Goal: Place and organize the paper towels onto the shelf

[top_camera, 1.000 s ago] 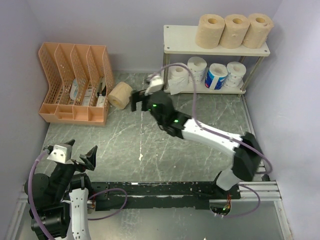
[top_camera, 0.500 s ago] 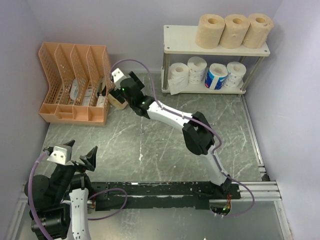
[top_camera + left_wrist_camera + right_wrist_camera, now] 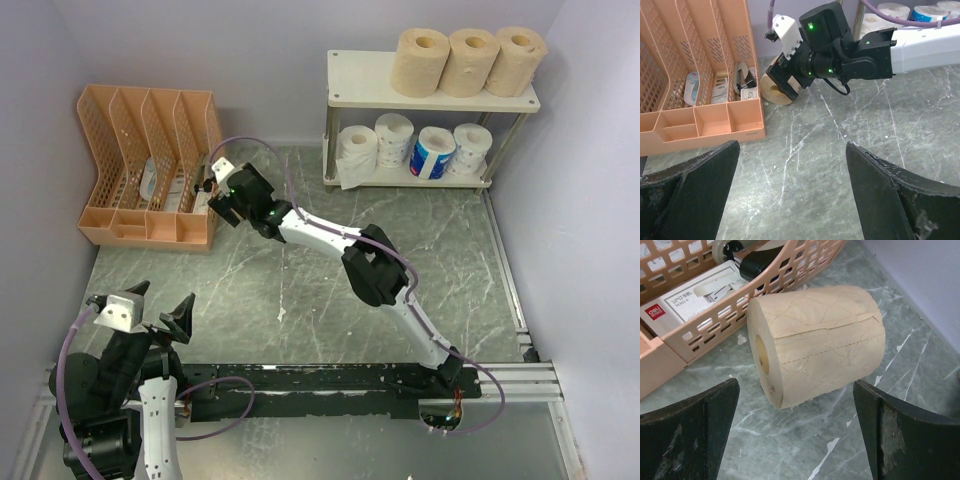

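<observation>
A tan paper towel roll (image 3: 815,342) lies on its side on the table against the orange organizer; it also shows in the left wrist view (image 3: 774,90). My right gripper (image 3: 795,390) is open just above it, fingers on either side, not touching. In the top view my right gripper (image 3: 224,195) covers the roll. The shelf (image 3: 360,80) stands at the back right with three tan rolls (image 3: 472,60) on its top board. The lower board holds two white rolls (image 3: 395,135), a blue-and-white roll (image 3: 433,150) and a dotted white roll (image 3: 470,148). My left gripper (image 3: 155,305) is open and empty, low at the near left.
The orange slotted file organizer (image 3: 130,225) with stationery in it stands at the back left, right beside the tan roll. My right arm (image 3: 375,265) stretches diagonally across the middle of the table. Walls close in the left, back and right sides.
My right arm has swung left from the table's middle to the organizer's corner, and its open gripper now hangs over the tan roll. The left arm has not moved.
</observation>
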Controlling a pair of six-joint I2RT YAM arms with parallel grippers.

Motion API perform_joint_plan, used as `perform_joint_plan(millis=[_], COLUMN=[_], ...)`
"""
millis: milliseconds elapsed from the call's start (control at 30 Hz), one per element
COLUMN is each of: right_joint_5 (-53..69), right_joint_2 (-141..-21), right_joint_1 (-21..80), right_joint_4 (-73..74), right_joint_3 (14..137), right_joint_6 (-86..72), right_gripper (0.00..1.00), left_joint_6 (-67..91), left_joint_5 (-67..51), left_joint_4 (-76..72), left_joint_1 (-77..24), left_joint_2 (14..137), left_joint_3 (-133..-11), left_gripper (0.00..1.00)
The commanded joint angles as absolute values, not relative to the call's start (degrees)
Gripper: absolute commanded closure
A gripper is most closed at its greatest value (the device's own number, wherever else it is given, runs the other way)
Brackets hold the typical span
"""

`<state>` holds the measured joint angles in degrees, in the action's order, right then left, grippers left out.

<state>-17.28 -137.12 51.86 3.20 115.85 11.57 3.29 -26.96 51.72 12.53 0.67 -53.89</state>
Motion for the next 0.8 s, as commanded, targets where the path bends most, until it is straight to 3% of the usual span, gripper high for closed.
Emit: perform_joint_plan(millis=[0,233,300,433,567,667,767], right_joint_5=[-17.0,-19.8,-21.1,-22.7,-21.2,-17.3,-11.0], right_joint_2=[-138.7,-145.1,-147.1,-148.4,-147.4,-142.8,-134.7], right_joint_1=[51.6,50.8,50.7,50.5,49.8,49.1,47.7], right_joint_4=[2.7,3.9,3.3,2.5,3.3,2.5,-1.9], right_joint_3=[117.4,123.5,124.9,126.2,125.0,120.3,111.1], right_joint_6=[10.9,12.8,13.9,13.7,11.4,5.0,-3.1], right_gripper=[0.03,0.06,0.16,0.52,0.74,1.0,1.0], left_joint_6=[3.9,3.9,3.9,4.0,4.0,3.9,3.9], left_joint_5=[-25.9,-25.7,-25.7,-25.5,-25.6,-25.7,-25.7], left_joint_4=[50.2,50.3,50.3,50.2,50.2,50.2,50.2], left_joint_1=[12.5,12.4,12.5,12.5,12.5,12.5,12.5], left_joint_2=[0.0,0.0,0.0,0.0,0.0,0.0,0.0], left_joint_3=[-53.9,-54.0,-54.0,-53.9,-53.9,-53.9,-53.9], left_gripper=[0.01,0.01,0.01,0.01,0.01,0.01,0.01])
